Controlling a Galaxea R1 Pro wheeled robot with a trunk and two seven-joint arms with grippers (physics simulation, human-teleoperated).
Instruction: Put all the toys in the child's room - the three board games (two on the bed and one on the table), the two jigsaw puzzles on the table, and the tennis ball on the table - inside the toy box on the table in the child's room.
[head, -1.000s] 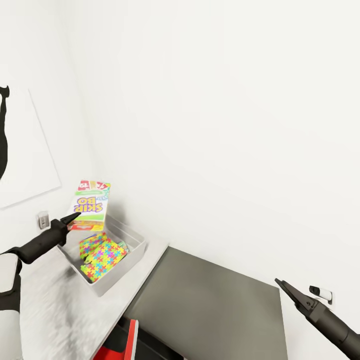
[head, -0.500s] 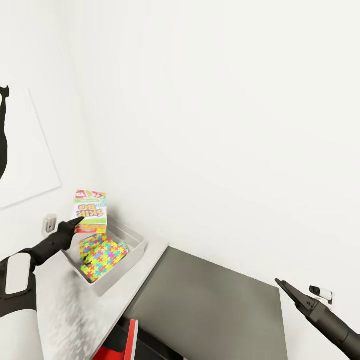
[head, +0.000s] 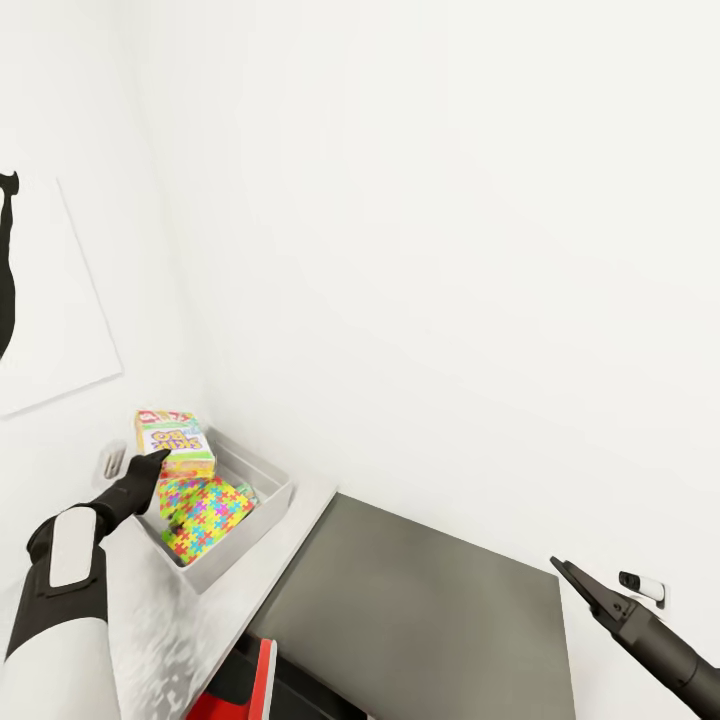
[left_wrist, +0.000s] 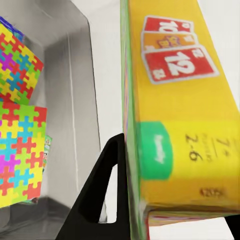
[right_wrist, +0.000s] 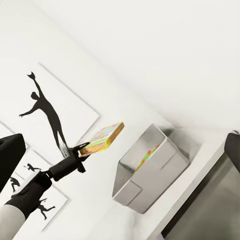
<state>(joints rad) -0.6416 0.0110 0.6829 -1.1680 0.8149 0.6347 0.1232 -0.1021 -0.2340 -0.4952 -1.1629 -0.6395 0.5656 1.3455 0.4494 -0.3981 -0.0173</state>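
Left gripper (head: 160, 458) is seen pinching a board game (head: 174, 442), the yellow box with red card pictures, by its lower edge and holding it tilted in the air above the far end of the toy box (head: 262, 508), close to the wall. One dark finger (left_wrist: 102, 192) is pressed against the box's side in the left wrist view. Two jigsaw puzzles (head: 204, 512) are shown already lying inside the bin, which sits on the table (head: 190, 620).

The placing of this game is judged to be the step in hand. The next move would call for the box to be lowered past the rim, laid flatter over the puzzles and then released.

Right gripper (head: 567, 574) is held low and well apart from the bin, its fingers spread wide open with nothing between them.

Whether other toys lie under the puzzles cannot be told, though a sliver of green print is glimpsed beside them. The opposing left finger is cut off at the frame edge. A red and dark object (head: 258, 680) below the table cannot be identified.
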